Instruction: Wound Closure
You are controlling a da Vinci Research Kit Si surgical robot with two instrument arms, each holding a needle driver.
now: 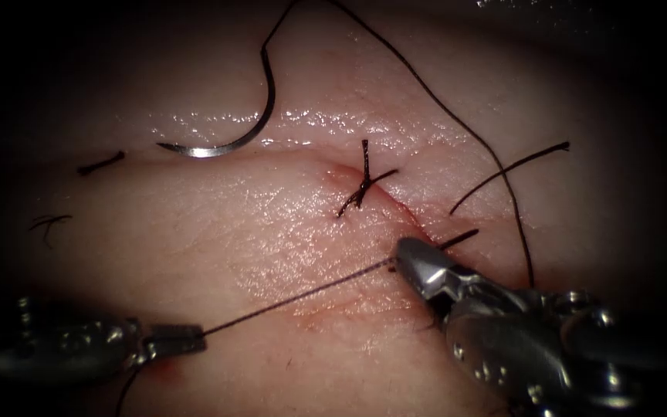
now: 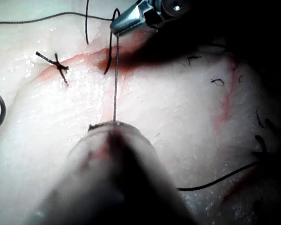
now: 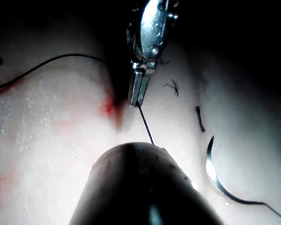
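Both needle drivers clamp one taut stretch of thin dark thread [image 1: 295, 300] over the pale pork tissue [image 1: 218, 232].

The left steel tool [image 1: 194, 337] and right steel tool [image 1: 404, 259] each grip it. The curved steel needle [image 1: 233, 131] lies free on the tissue, left of the knotted stitch [image 1: 363, 184]. The left wrist view adds red fluid [image 2: 107, 61] along the cut.

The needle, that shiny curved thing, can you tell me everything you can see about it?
The needle is a thin, shiny metal hook, curved like a half moon. It lies loose on the tissue, above the cut and left of the knotted stitch. Its pointed tip faces left and its other end curves upward, where the dark thread joins it. It is not stuck in the tissue, and neither tool holds it. The right wrist view shows it lying flat too.
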